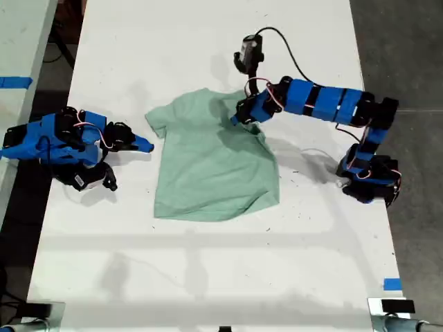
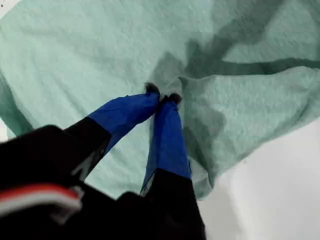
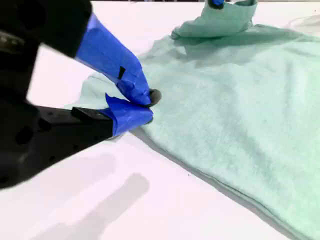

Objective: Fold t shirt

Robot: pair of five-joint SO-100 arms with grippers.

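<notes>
My first claw (image 1: 235, 119), pinched shut on the t shirt (image 1: 208, 166) at its far right sleeve in the exterior view, should carry it leftward low and flat, while my second claw (image 3: 145, 102) rests closed on nothing.

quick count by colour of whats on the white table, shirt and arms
mint green: 1, the t shirt
blue: 2, the arm with my first gripper and the arm with my second gripper
total: 3

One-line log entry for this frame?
first gripper: shut on t shirt, sleeve folded inward | second gripper: shut, beside other sleeve | table
</notes>
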